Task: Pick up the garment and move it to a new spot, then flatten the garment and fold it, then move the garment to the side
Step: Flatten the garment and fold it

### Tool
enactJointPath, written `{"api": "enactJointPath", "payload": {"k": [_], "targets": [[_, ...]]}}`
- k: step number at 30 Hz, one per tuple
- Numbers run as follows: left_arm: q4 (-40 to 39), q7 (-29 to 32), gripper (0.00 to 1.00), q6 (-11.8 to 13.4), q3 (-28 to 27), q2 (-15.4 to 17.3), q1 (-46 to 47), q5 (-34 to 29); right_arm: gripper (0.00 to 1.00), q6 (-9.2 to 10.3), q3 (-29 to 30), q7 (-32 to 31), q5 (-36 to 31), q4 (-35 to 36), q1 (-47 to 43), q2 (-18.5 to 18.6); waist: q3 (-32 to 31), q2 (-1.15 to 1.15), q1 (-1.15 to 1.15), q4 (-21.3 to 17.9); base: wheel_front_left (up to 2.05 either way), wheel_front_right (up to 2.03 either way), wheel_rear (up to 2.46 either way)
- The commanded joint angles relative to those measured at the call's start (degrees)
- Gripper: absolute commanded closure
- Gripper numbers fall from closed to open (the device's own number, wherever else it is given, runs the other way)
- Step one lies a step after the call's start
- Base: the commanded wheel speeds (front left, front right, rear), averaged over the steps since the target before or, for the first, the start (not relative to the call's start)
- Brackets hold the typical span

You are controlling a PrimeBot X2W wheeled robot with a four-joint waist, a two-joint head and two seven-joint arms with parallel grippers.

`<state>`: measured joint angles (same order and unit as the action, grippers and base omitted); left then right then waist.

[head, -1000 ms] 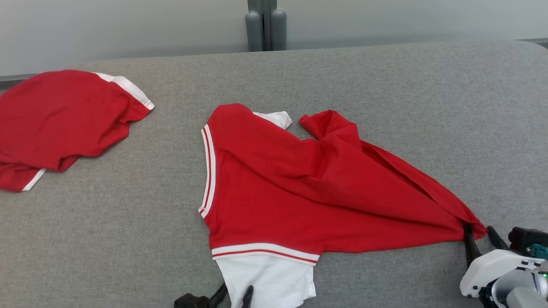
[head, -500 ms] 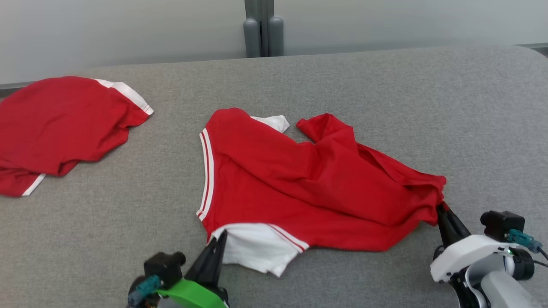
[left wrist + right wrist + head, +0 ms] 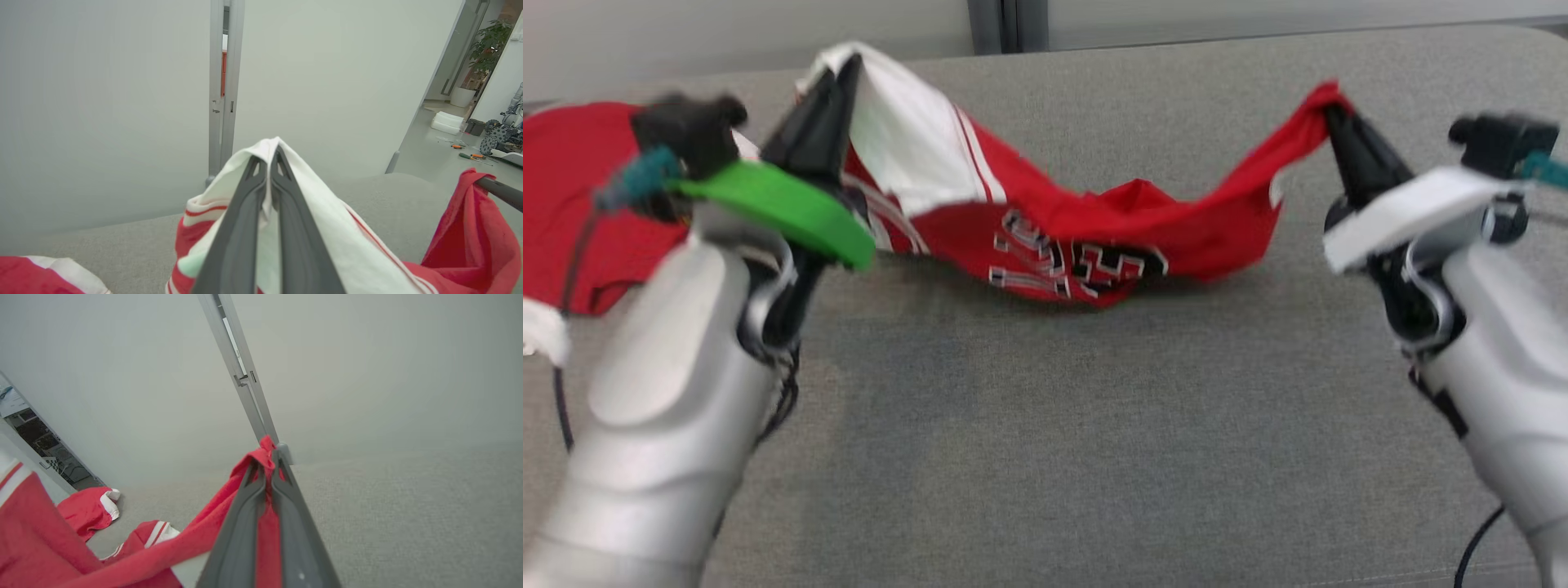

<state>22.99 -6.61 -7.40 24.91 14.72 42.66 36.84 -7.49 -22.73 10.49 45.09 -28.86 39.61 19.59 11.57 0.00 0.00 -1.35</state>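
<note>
Head view: garment (image 3: 1176,224) lettering (image 3: 1078,263) blurred, unreadable.

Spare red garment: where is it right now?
Head view, far left: the spare red garment lies on the grey table, left of the left claw and the jersey it holds.

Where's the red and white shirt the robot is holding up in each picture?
Head view: the shirt hangs across the upper middle, between the left gripper and the right gripper.
Left wrist view: the shirt has its white part at bottom middle and its red end at far right.
Right wrist view: the shirt runs from centre to lower left.
Shared landmark: the grey post behind it.
</note>
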Motion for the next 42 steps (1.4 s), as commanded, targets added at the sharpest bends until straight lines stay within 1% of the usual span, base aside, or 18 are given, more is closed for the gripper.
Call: {"api": "enactJointPath", "payload": {"k": [1,3,6,10,13,17,19,25,31,42], "targets": [[1.39,1.69,1.00,-0.14,-0.54,0.62,6.35,1.97,1.00,0.00,0.47,-1.45,1.39,-1.18,5.79,0.62,6.09,0.00,0.00,-1.26,0.00,0.00,0.00],[4.05,3.59,1.00,-0.14,-1.07,0.66,13.81,3.34,1.00,0.00,1.65,-2.81,3.10,-3.38,12.81,0.69,8.78,0.00,0.00,-1.73,0.00,0.00,0.00],[8.95,5.02,1.00,-0.13,-2.10,0.15,24.63,3.65,1.00,-0.01,3.15,-5.22,4.60,-7.32,22.95,0.45,12.35,0.00,0.00,-2.48,0.00,0.00,0.00],[15.90,5.00,1.00,0.25,-3.36,-0.61,38.59,2.78,1.00,-0.01,6.58,-8.34,6.79,-14.86,36.08,-0.83,15.88,0.00,0.00,-3.69,0.00,0.00,0.00],[20.48,4.27,1.00,0.50,-3.76,-1.65,48.50,1.94,1.00,-0.01,8.59,-8.83,7.16,-19.95,45.34,-2.38,17.37,0.00,0.00,-4.52,0.00,0.00,0.00],[24.86,2.30,1.00,0.43,-3.44,-4.14,57.69,1.12,1.00,0.00,8.48,-8.00,5.78,-24.55,52.99,-3.16,18.00,0.00,0.00,-4.88,0.00,0.00,0.00],[26.75,2.00,1.00,0.32,-2.55,-4.75,60.76,0.21,1.00,-0.01,8.08,-7.53,5.10,-26.55,55.58,-3.48,18.23,0.00,0.00,-5.04,0.00,0.00,0.00],[32.43,0.68,1.00,0.04,-1.19,-6.02,65.79,-0.10,1.00,-0.01,7.57,-6.93,5.44,-31.37,59.27,-4.47,19.12,0.00,0.00,-5.58,0.00,0.00,0.00],[37.07,-0.66,1.00,-0.07,0.05,-5.77,66.75,0.30,1.00,-0.01,6.47,-6.15,5.95,-33.73,60.17,-4.11,20.29,0.00,0.00,-6.03,0.00,0.00,0.00],[40.47,-2.88,1.00,-0.13,2.52,-5.51,67.69,1.83,1.00,-0.01,3.93,-4.65,6.05,-36.14,60.92,-2.99,20.89,0.00,0.00,-6.40,0.00,0.00,0.00]]}}
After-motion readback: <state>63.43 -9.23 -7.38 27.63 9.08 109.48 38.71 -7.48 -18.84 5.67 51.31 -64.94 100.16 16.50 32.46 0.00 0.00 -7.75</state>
